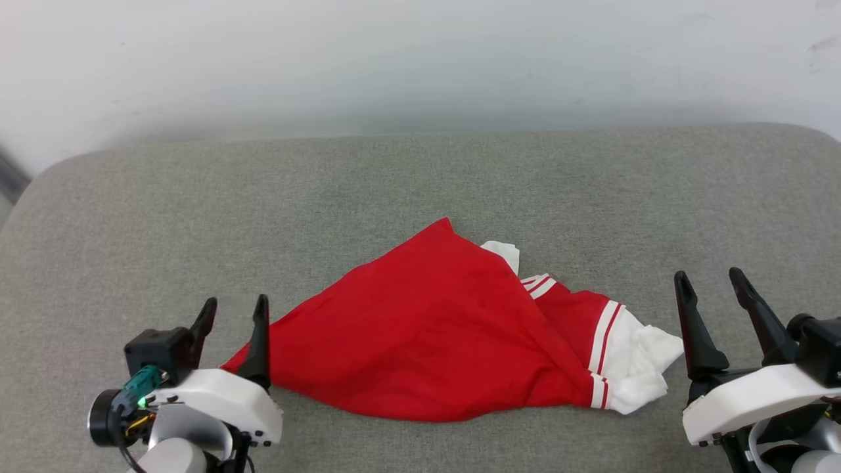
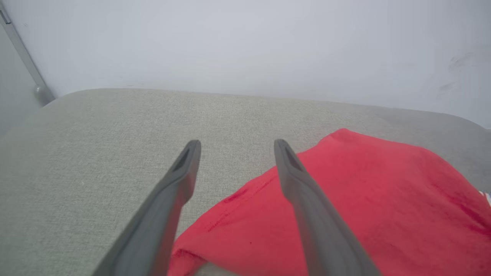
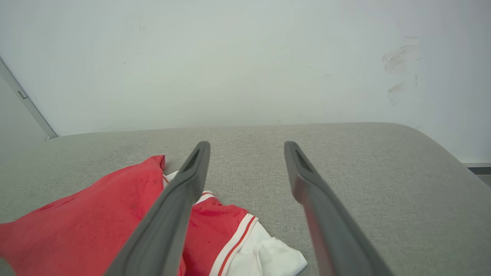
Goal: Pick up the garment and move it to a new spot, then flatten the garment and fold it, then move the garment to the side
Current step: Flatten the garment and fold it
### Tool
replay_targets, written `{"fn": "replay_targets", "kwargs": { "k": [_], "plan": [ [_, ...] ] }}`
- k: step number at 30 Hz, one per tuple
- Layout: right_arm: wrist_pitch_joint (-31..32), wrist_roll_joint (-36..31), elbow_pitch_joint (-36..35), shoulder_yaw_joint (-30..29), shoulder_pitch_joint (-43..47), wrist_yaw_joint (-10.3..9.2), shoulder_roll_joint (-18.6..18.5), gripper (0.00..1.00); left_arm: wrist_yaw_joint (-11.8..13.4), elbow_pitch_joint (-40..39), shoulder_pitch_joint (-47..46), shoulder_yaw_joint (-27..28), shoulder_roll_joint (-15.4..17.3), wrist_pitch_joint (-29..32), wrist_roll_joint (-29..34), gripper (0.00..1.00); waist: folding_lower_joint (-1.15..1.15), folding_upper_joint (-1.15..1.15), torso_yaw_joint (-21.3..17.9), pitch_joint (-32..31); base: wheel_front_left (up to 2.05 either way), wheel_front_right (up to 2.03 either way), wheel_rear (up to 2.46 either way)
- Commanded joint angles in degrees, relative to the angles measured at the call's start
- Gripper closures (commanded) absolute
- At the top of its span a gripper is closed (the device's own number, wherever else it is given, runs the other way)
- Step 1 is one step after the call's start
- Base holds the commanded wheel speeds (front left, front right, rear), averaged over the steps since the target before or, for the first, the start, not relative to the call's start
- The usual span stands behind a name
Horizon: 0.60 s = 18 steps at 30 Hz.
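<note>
The left gripper (image 1: 235, 303) has its fingers spread, with nothing held between them. In the left wrist view (image 2: 236, 143) the red corner of the garment (image 2: 383, 191) lies beneath the inner finger and reaches into the gap between the two; whether that finger touches the cloth cannot be told. The right gripper (image 1: 708, 276) also has its fingers spread and empty. In the head view the garment (image 1: 433, 341) lies crumpled on the grey upholstered surface (image 1: 420, 184), stretched between the two pairs of fingers. Its red body peaks beyond the fingertips, toward the pale wall (image 1: 420, 59). Its white sleeve (image 1: 640, 368) with the red-and-white striped trim (image 1: 603, 341) is bunched just beside the right gripper's inner finger. In the right wrist view (image 3: 247, 145) that sleeve sits under and just inside the same finger, and the outer finger is over bare grey fabric.
</note>
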Motion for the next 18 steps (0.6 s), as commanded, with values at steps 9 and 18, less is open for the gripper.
{"fn": "replay_targets", "kwargs": {
  "k": [9, 18],
  "plan": [
    [0.4, 0.2, -1.3, 0.8, -1.4, -0.02, 0.2, 0.0, -8.0, 3.1, -12.8, -4.2, -0.6, 7.1, 0.9, 0.0, 0.0, 0.0, -1.5, 3.3, 0.0, 0.0, 0.0],
    [-1.1, 0.7, -0.5, 2.3, -5.0, -0.02, 0.2, 0.0, -19.5, 12.3, -28.9, -8.7, -0.6, 23.7, -2.0, 0.0, 0.0, 0.0, -5.8, 11.0, 0.0, 0.0, 0.0]
  ]
}}
